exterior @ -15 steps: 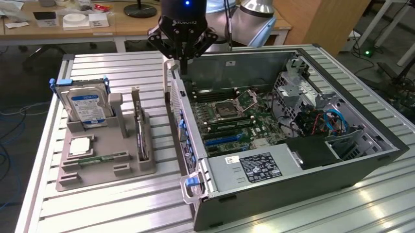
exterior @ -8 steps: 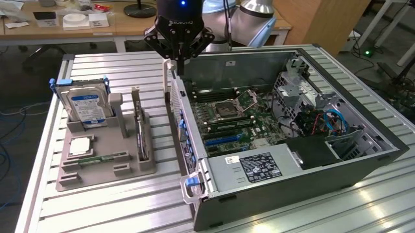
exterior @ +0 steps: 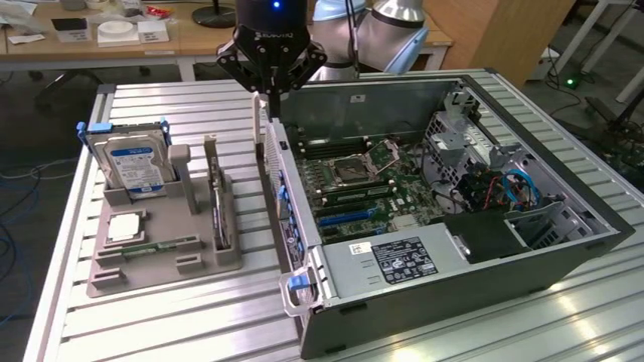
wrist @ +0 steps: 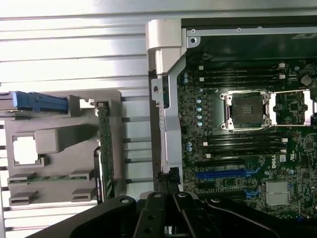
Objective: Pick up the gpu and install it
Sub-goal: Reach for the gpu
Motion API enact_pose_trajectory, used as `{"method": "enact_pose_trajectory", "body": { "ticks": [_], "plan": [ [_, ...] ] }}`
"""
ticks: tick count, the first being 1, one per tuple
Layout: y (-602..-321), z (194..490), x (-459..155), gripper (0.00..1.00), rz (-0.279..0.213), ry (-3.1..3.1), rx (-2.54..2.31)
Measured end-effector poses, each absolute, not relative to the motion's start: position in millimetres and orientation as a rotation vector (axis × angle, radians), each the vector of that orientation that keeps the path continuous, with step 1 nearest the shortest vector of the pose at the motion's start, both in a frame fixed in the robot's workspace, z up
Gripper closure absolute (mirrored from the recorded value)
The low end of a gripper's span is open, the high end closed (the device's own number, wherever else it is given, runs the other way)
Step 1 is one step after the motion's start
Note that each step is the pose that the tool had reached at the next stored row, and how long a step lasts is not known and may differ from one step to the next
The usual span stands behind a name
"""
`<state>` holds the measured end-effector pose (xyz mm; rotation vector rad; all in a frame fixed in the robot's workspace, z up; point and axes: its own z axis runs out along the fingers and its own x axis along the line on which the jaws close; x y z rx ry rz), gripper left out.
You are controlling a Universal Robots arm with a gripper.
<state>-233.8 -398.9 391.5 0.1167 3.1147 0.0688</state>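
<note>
The fingers (exterior: 268, 93) are pressed together with nothing between them, pointing straight down above the far left corner of the computer case (exterior: 503, 279), over the case's left wall, as the wrist view also shows (wrist: 167, 181). The case lies on its side with the cover off, so the motherboard (exterior: 363, 188) faces upward and its slots can, I judge, be reached from above. The graphics card (exterior: 219, 215) is not in hand: it stands on its long edge in a slot along the right side of a grey holder (exterior: 161, 260), on the exterior view's left of the case and just beside it. From the wrist it reads as a narrow dark and green strip (wrist: 100, 158). Standing it upright appears meant to present a thin top edge for a pinch from above. The same holder carries a hard drive (exterior: 136, 166) propped at its far end, a processor chip (exterior: 126, 226) lying flat and a slim memory stick (exterior: 151, 247) near the front. Holder and case both rest on a slatted metal surface (exterior: 151, 324). The card's pickup is not yet made.
</note>
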Motion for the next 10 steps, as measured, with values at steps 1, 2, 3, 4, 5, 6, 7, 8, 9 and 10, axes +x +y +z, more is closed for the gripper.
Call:
{"method": "enact_pose_trajectory", "body": {
  "ticks": [1,2,3,4,5,6,7,8,9,10],
  "plan": [
    [-398.9,391.5,-234.7,0.89,0.069,3.115,0.117],
    [-398.9,391.4,-235.6,0.89,0.069,3.115,0.117],
    [-398.9,391.4,-236.5,0.89,0.069,3.115,0.117],
    [-398.9,391.4,-237.5,0.89,0.069,3.115,0.117],
    [-398.9,391.3,-238.5,0.89,0.069,3.115,0.117],
    [-398.9,391.3,-239.5,0.89,0.069,3.115,0.117],
    [-398.9,391.4,-240.5,0.89,0.069,3.115,0.117],
    [-398.9,391.3,-241.5,0.89,0.069,3.115,0.117],
    [-398.9,391.3,-242.5,0.89,0.069,3.115,0.117],
    [-398.9,391.3,-243.4,0.89,0.069,3.115,0.117]
  ]
}}
